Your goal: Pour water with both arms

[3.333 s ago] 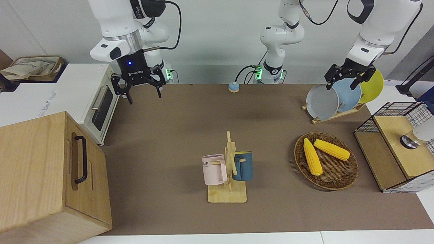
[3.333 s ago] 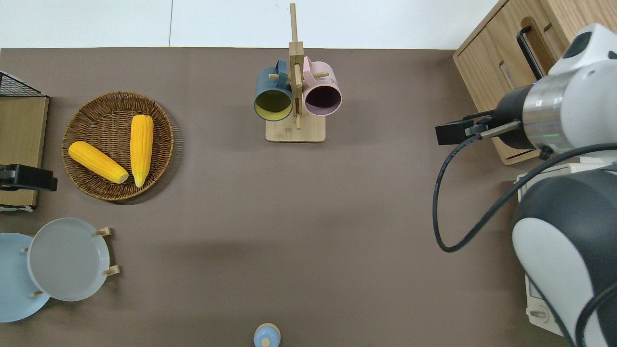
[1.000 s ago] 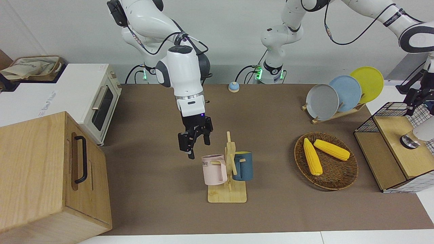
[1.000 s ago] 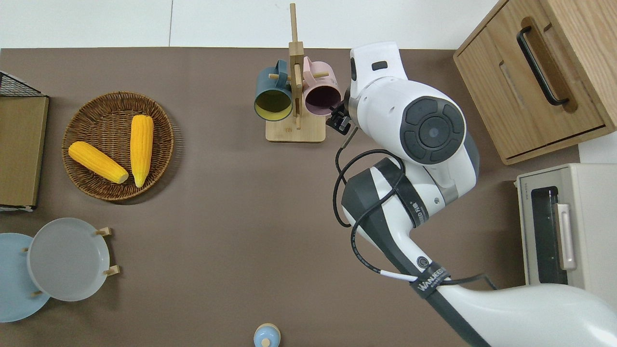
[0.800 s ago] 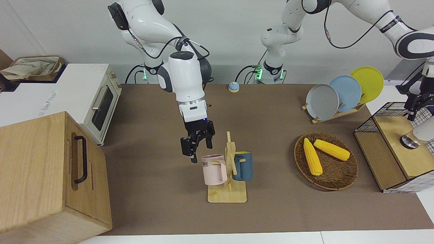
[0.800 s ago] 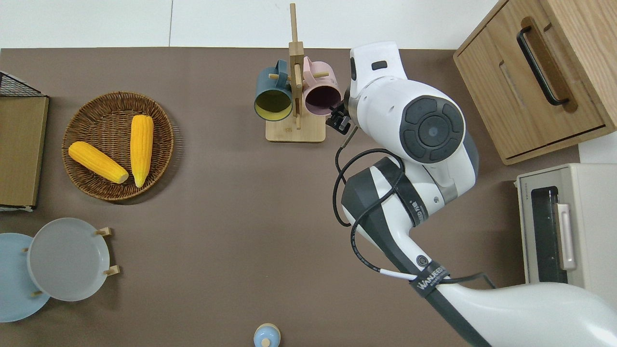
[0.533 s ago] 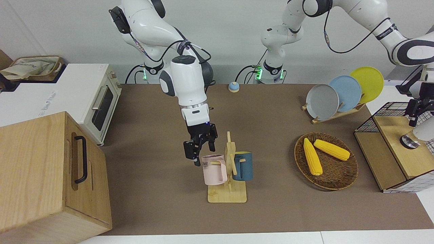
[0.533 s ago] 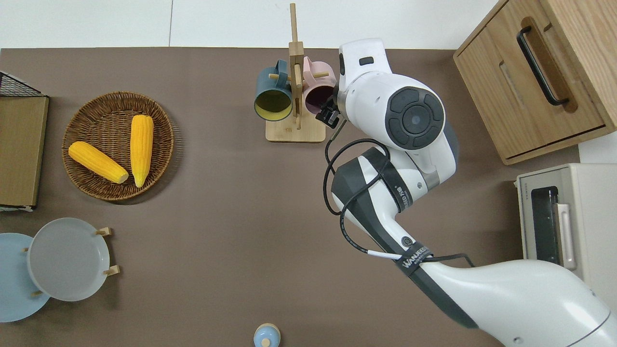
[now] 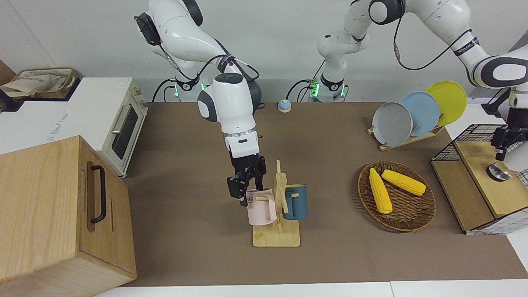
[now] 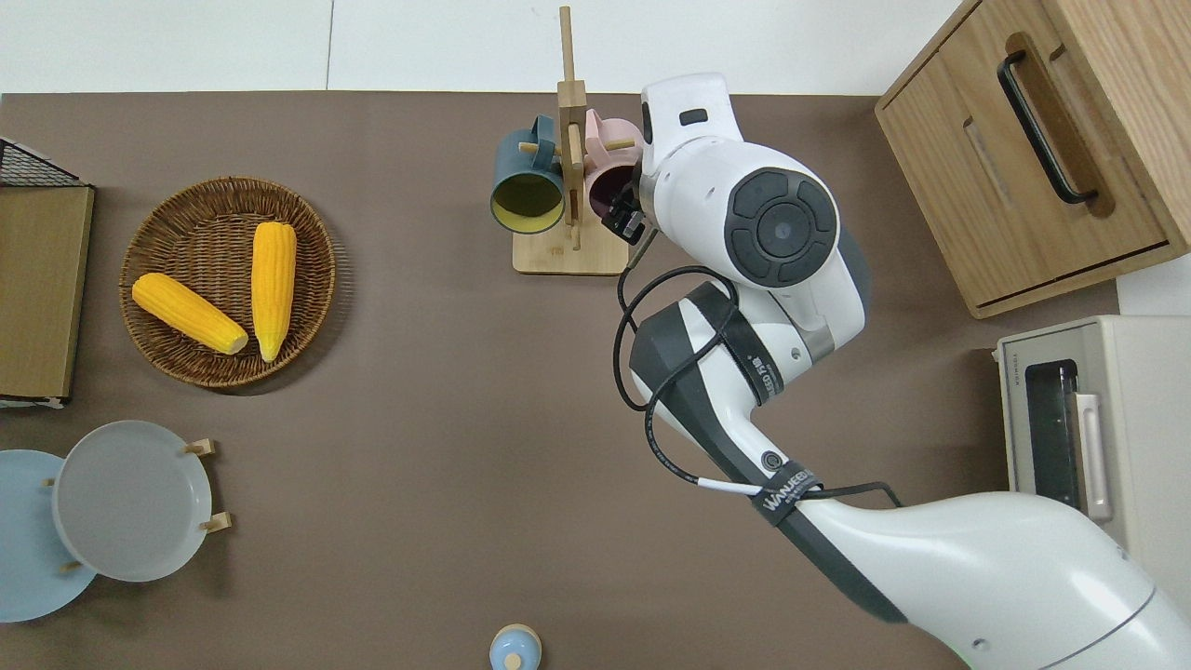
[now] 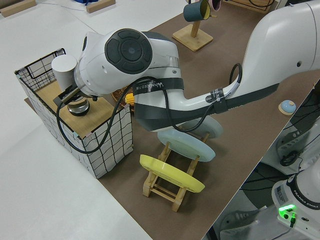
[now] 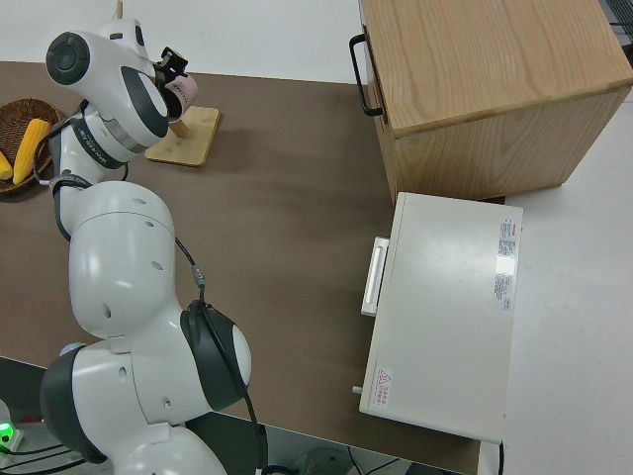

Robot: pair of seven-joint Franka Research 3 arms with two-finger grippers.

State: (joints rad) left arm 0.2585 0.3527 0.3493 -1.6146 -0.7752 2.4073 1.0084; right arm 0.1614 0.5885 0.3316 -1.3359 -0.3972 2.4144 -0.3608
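While the right arm (image 9: 225, 99) reaches down through the middle of the front view, its right gripper (image 9: 247, 187) sits at the rim of the pink mug (image 9: 260, 207), which hangs on the wooden mug rack (image 9: 277, 231) just below the frame's centre; the fingers (image 9: 233, 186) are spread, one dark finger outside the mug's wall and the other at or inside its mouth, though whether they touch the rim cannot be told. In the overhead view the same gripper (image 10: 625, 216) shows at the upper middle of the frame, over the open mouth of the pink mug (image 10: 607, 179), with the dark blue mug (image 10: 527, 186) hanging on the opposite side of the rack's post (image 10: 568, 121). The left arm (image 9: 470, 45) stretches across the upper right of the front view to the frame's right edge, where the left gripper (image 9: 504, 142) hangs over the wire basket (image 9: 474, 136) holding a wooden box; just under it stands a white cup with a metal base (image 9: 505, 167). In the left side view that gripper (image 11: 70, 94) is at the middle left of the frame, close to the white cup (image 11: 65, 70), and its fingers are spread. On the brown counter (image 9: 198, 136), a woven tray (image 9: 412, 220) with two corn cobs (image 9: 380, 190) lies right of centre in the front view, and a plate rack (image 9: 408, 138) with grey, blue and yellow plates stands at the upper right.
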